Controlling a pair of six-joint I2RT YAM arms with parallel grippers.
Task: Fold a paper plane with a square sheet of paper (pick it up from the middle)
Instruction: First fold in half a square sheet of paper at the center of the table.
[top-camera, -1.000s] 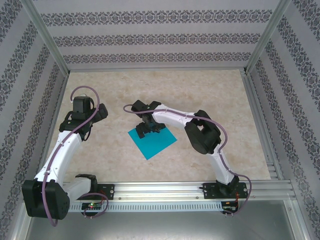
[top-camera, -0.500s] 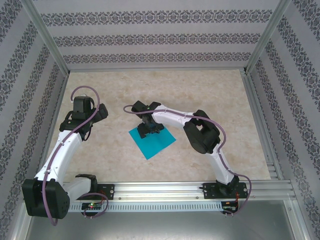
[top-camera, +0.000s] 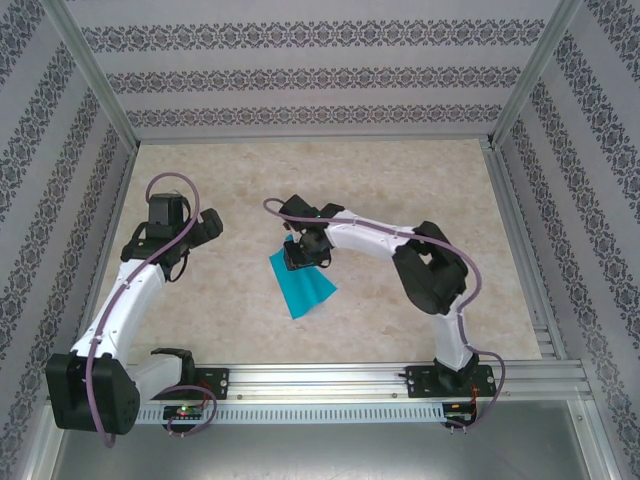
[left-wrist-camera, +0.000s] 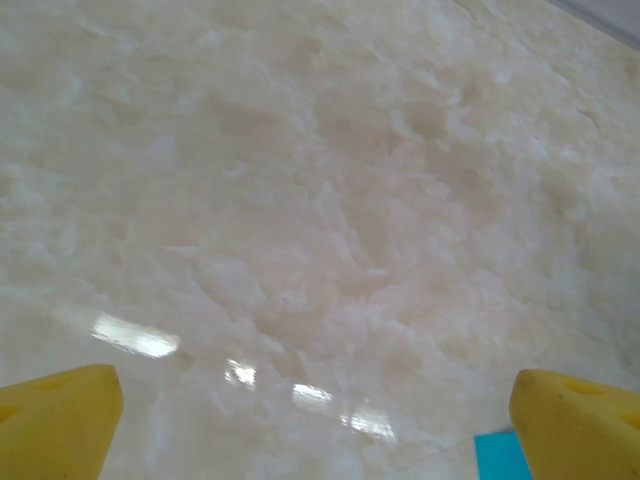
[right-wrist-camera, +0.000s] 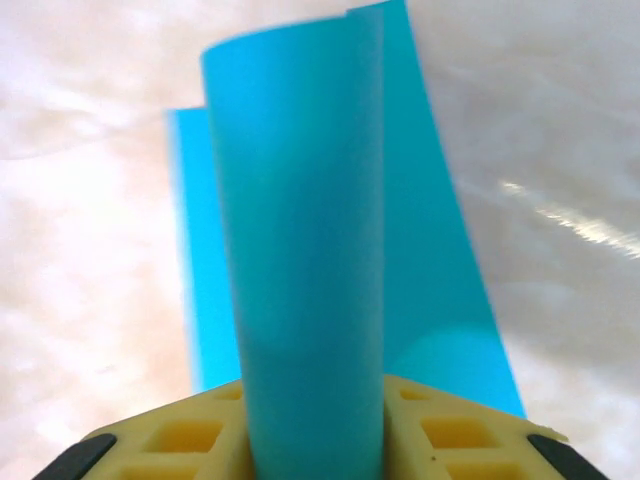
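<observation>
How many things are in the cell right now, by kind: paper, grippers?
Square sheet of paper, teal: 1
Grippers: 2 (left gripper open over bare table, right gripper shut on the sheet)
Total: 3

My left pincer (left-wrist-camera: 318, 425) hangs over the pale marbled table (left-wrist-camera: 330, 180), its two yellow fingertips (left-wrist-camera: 60, 420) spread wide above the glossy surface. Bright glints (left-wrist-camera: 135, 338) lie on the table just ahead of the fingertips. A corner of teal-blue paper (left-wrist-camera: 497, 457) lies flat just inside one fingertip; I cannot tell whether they touch.
</observation>
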